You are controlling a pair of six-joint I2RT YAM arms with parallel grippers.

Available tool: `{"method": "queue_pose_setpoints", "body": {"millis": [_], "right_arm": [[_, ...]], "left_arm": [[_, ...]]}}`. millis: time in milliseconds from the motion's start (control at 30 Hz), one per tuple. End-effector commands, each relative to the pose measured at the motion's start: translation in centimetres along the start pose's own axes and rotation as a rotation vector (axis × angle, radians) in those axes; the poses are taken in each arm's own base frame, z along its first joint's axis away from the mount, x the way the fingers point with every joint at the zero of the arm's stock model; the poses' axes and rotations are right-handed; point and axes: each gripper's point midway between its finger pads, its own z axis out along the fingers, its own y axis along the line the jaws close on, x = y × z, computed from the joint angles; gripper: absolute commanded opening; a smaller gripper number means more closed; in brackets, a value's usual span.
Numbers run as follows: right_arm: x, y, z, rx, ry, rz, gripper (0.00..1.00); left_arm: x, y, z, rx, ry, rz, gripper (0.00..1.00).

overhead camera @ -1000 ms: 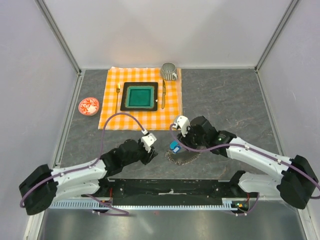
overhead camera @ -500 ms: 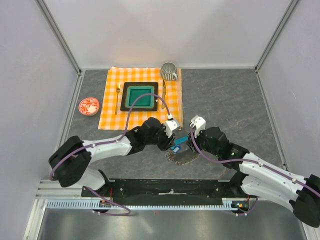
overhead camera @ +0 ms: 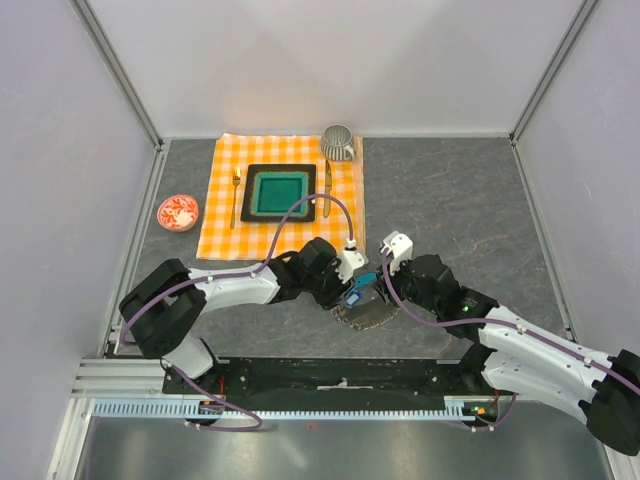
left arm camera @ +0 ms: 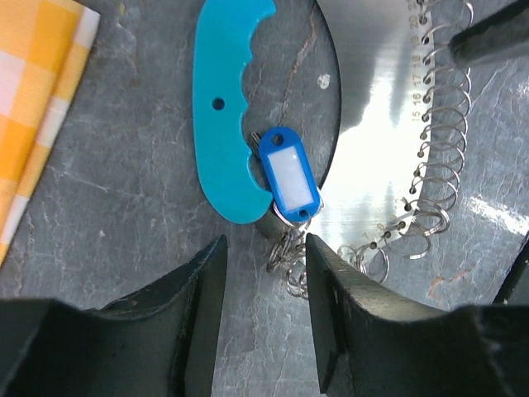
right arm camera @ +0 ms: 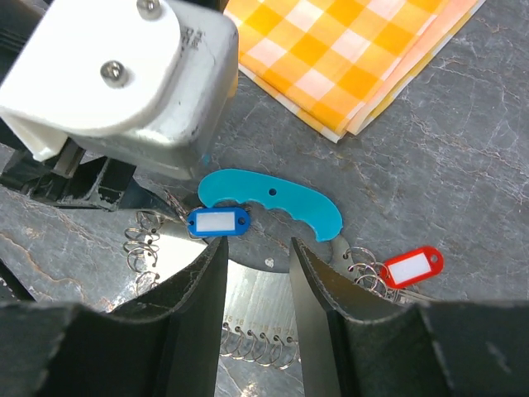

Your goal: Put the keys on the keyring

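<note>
A: Left pincer [left arm camera: 264, 248] state?

B: Spread, pinching nothing. Small split rings [left arm camera: 285, 266] lie on the bench [left arm camera: 124, 215] between its tips. Just above them in the frame is a blue key tag [left arm camera: 288, 178], which rests against a turquoise curved handle [left arm camera: 221, 124].

A: Right pincer [right arm camera: 258, 248]?

B: Also spread, with a narrower gap, gripping nothing. It hangs over a shiny metal sheet [right arm camera: 258, 298]. The blue key tag sits at the tip of the finger on the frame's left. The turquoise curved handle is just above the gap. A red key tag [right arm camera: 412, 267] with rings is at the right of the frame.

A: Keyring?

B: The keyring [left arm camera: 436, 141] is the metal sheet with the turquoise handle and small rings along its edge, at the right of the left wrist view and bottom centre of the right wrist view. In the top view it's at lower centre, just below both pincers.

A: Key blades?

B: Cannot tell. Only tags and rings resolve.

A: Surroundings?

B: An orange checked cloth [overhead camera: 220, 235] is at upper centre-left. On it are a green square plate [overhead camera: 280, 192], a gold fork [overhead camera: 236, 195], a knife [overhead camera: 327, 190] and a ribbed cup [overhead camera: 338, 142]. A small red dish [overhead camera: 178, 212] is left of the cloth.
</note>
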Motion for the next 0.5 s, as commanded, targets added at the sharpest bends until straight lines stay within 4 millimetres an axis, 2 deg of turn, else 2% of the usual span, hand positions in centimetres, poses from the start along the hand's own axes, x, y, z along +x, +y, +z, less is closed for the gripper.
{"method": "queue_pose_setpoints", "body": {"millis": [0,467], "right_arm": [[-1.23,0.09,0.08,-0.005,-0.051,0.009,0.43],[-1.22,0.18,0.1,-0.011,-0.05,0.01,0.44]], "left_arm": [[-0.17,0.07,-0.09,-0.015,0.02,0.034,0.5],[0.52,-0.56,-0.1,-0.012,0.028,0.009,0.5]]}}
